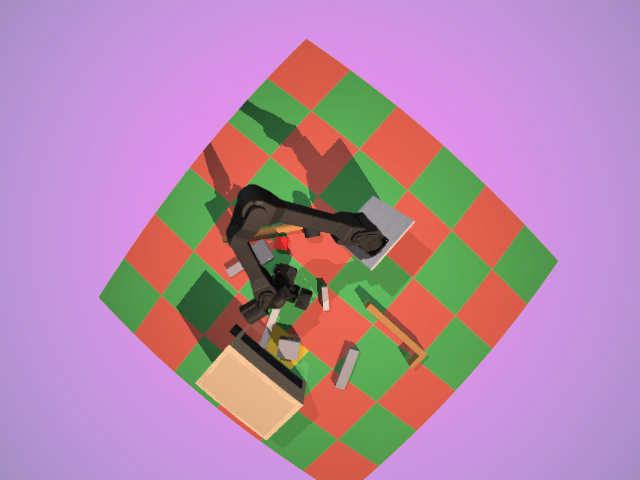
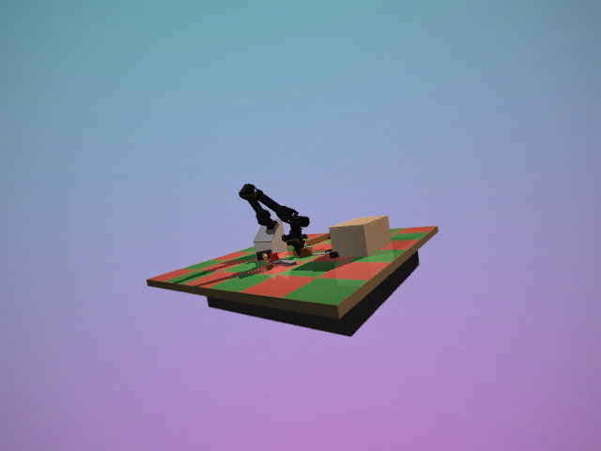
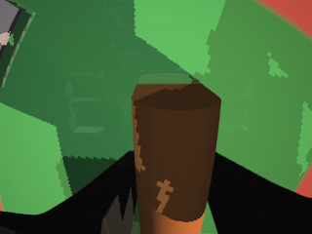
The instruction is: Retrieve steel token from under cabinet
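Note:
My gripper [image 1: 275, 305] [image 2: 297, 249] [image 3: 170, 159] is shut on a brown-orange handle, which stands between the black fingers in the wrist view. In the top view a pale narrow bar [image 1: 272, 317] runs from under the gripper towards the cabinet; it appears to belong to the held tool, but the join is hidden. The tan cabinet [image 1: 249, 392] [image 2: 347, 240] has a dark slotted front. The yellow marked area [image 1: 278, 335] lies before it, with a light grey squarish piece [image 1: 288, 349] over it. I cannot tell whether that piece is the token, or see under the cabinet.
A black block [image 1: 235, 330] [image 2: 333, 254] is by the cabinet's corner. A red block [image 1: 280, 242] and grey slab [image 1: 262, 251] lie behind the gripper. A small white block [image 1: 325, 299], grey bar [image 1: 346, 368] and orange L-shaped stick [image 1: 395, 330] lie to the right in the top view.

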`<state>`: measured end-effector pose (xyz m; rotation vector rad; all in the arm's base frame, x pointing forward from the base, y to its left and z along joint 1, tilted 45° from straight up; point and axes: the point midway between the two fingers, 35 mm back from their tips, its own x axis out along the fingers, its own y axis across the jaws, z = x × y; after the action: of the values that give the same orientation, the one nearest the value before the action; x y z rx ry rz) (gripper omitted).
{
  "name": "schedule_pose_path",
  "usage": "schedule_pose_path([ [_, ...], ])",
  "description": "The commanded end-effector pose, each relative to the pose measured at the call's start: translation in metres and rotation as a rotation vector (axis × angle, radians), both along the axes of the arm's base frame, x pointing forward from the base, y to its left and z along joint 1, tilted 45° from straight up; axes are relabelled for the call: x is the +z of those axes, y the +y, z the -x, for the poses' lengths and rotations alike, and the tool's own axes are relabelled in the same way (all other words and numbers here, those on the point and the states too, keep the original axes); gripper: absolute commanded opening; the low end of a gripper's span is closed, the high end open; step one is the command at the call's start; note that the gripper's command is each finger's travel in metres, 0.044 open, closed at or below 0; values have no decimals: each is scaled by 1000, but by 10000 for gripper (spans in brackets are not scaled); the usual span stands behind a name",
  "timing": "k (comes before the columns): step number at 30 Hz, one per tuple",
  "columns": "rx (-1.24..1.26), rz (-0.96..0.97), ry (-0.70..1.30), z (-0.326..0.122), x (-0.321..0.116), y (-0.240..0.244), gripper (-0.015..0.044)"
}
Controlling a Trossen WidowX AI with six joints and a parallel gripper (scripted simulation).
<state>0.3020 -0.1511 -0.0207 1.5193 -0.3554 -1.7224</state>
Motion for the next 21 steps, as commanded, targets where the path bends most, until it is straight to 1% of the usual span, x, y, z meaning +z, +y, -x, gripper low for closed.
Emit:
schedule_pose_path([
  [1,-1,-3,-13,-9,-1,2,0],
  [21,-1,-4,-15,-31,-6,9,0],
])
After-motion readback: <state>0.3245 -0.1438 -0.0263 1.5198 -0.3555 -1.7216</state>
